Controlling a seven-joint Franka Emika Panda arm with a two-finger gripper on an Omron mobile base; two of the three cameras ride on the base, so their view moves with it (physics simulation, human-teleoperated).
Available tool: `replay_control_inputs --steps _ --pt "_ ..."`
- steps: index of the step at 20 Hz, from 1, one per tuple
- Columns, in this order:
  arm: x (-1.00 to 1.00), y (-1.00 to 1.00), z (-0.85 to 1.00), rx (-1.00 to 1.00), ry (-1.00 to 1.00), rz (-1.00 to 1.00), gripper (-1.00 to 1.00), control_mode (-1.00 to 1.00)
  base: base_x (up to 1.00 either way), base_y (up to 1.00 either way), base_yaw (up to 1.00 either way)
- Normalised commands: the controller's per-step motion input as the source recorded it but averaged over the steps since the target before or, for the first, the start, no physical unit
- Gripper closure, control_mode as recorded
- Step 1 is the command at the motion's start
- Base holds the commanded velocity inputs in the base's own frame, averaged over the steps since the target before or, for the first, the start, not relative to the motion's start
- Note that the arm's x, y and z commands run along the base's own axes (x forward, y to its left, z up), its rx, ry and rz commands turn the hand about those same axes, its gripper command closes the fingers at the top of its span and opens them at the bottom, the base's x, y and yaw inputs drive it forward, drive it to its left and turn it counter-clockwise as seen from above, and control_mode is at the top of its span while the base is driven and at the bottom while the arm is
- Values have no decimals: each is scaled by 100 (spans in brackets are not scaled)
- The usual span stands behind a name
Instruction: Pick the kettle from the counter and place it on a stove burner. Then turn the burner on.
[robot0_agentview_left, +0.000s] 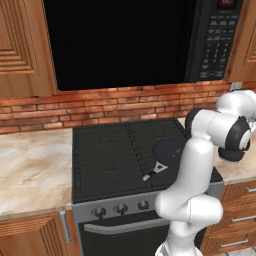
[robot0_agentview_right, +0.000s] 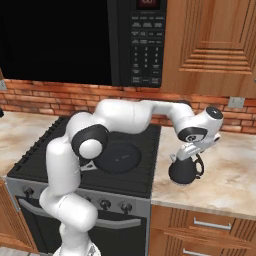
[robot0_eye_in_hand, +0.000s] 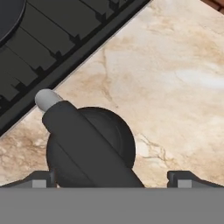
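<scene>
The small dark grey kettle (robot0_agentview_right: 184, 171) stands upright on the beige marble counter (robot0_agentview_right: 227, 172), just right of the stove. My gripper (robot0_agentview_right: 189, 153) hangs directly above it, open, its fingers close over the arched handle. In the hand view the kettle (robot0_eye_in_hand: 89, 146) sits between the wide-spread fingertips (robot0_eye_in_hand: 41, 178), pale spout pointing toward the stove, and nothing is gripped. The stove burner (robot0_agentview_left: 107, 150) grates lie to the left; the free front-left burner (robot0_agentview_right: 47, 147) shows beside my arm.
A flat round black pan (robot0_agentview_right: 118, 158) sits on the stove's right side, also seen as the pan (robot0_agentview_left: 167, 147) behind my arm. Silver knobs (robot0_agentview_left: 121, 207) line the stove front. A microwave (robot0_agentview_right: 145, 40) and wooden cabinets hang above a brick wall.
</scene>
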Motion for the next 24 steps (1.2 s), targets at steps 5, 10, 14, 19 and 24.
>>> replay_control_inputs --steps 5,10,14,19,24 --pt "7 -11 -8 0 0 0 -100 -100 0 0 0" --pt "3 -1 -27 0 0 0 -100 -100 0 0 0" --pt "3 0 -38 0 0 0 -100 -100 0 0 0" --pt "0 2 -13 0 0 0 100 -100 0 0 0" --pt "-1 0 0 0 -3 0 100 -100 0 0 0"
